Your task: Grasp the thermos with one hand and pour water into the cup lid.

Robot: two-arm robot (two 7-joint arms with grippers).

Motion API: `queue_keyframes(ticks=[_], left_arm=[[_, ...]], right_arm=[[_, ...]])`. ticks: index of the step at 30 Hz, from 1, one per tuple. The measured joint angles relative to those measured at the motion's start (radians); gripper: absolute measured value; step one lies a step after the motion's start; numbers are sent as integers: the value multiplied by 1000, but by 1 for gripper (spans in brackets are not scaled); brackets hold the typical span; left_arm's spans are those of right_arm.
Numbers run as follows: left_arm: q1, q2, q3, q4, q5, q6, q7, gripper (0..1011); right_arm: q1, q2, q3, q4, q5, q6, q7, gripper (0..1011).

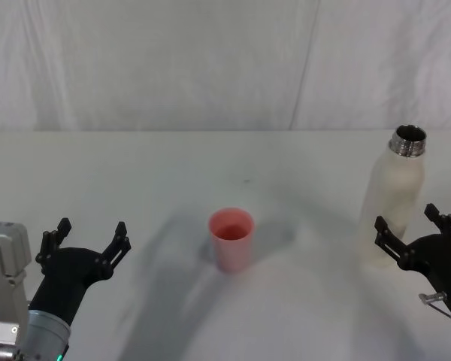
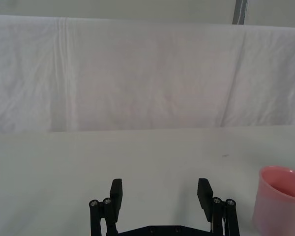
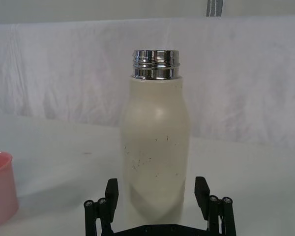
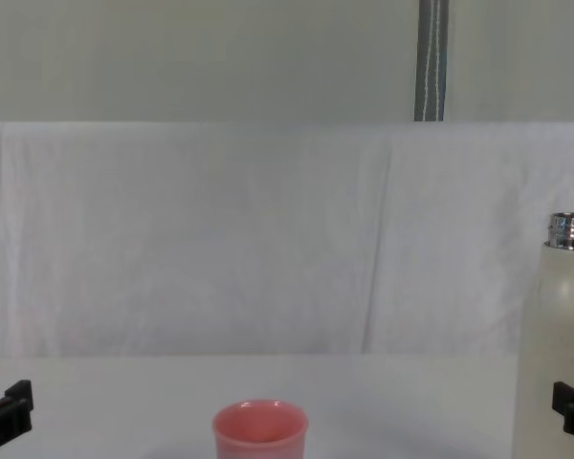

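While upright, thermos (image 3: 155, 152) stands just beyond right gripper (image 3: 157, 194) fingers.

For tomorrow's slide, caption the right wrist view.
Open right gripper lined up before the upright, uncapped thermos; cup lid alongside.

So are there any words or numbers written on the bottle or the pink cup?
No text can be read anywhere.
Thermos: plain cream, no words or label; a few small dark specks that look like scuffs, not letters.
Cup lid: plain pink, no writing.
Right pincer, open beside the thermos base: black, no markings visible.
Left pincer, open over the table: no markings either.
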Motion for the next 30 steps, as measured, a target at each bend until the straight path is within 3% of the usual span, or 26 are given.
queue_keyframes(ticks=[6,18,30], left_arm=[[0,0,0,0,0,0,0,1001],[0,0,0,0,0,0,0,1001],[0,0,0,0,0,0,0,1001]], right_arm=[[-38,12,6,-42,-20,-2,-8,1000],[-113,36,-2,-121,-121,-4,-32,1000],[-122,23,-34,-141,-159,2,-24,1001]])
